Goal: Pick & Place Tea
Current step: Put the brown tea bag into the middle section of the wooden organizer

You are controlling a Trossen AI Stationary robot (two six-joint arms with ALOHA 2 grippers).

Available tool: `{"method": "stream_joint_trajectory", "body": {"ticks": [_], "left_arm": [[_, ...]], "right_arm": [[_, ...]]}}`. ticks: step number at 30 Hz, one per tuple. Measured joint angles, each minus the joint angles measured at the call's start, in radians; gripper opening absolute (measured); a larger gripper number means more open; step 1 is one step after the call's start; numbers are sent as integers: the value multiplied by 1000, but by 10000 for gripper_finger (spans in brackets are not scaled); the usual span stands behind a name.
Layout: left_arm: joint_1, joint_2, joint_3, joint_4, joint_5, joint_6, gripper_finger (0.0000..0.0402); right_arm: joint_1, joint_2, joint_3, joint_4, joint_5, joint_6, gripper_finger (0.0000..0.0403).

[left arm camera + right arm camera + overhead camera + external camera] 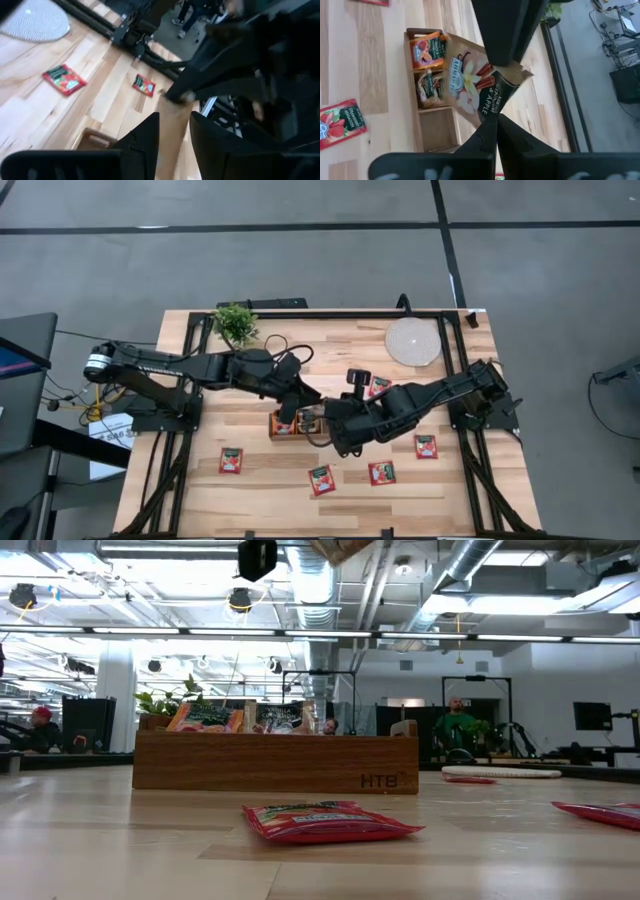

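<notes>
A pale beige tea sachet (472, 82) with flower print hangs over the long wooden tray (290, 423) at the table's middle. My left gripper (300, 408) and my right gripper (330, 418) meet there, each at one end of it. The tray (437, 125) holds an orange sachet (426, 50) and a pale one (430, 87), standing on edge in their compartments. Several red tea sachets lie flat on the table: (231, 460), (321, 479), (381, 473), (426, 446), (378, 387). Neither gripper shows in the low view. My left gripper is still open around the sachet's end toward the table's left (512, 70), coming at it nearly level from the left. In the left wrist view the beige sachet (174, 107) fills the gap between the two fingers (147, 135). The sachet is clear of the tray. My right gripper pinches the opposite end of the sachet (490, 112) between its two shut fingers (485, 137), slanting down from the table's right. The sachet stands out beyond the fingertips, bent and tilted, above the tray's compartments.
A small green plant (236, 323) stands at the far left and a round white mat (414, 341) at the far right. A red sachet (325, 820) lies in front of the tray (275, 762). Bare wood shows along the near edge. People stand in the room beyond.
</notes>
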Motion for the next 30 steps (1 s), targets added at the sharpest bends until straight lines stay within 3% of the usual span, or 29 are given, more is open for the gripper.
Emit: {"method": "stream_joint_trajectory", "body": {"ticks": [30], "left_arm": [[9, 40, 1, 28, -26, 1, 92]], "right_arm": [[-59, 0, 0, 81, -45, -103, 0]]}}
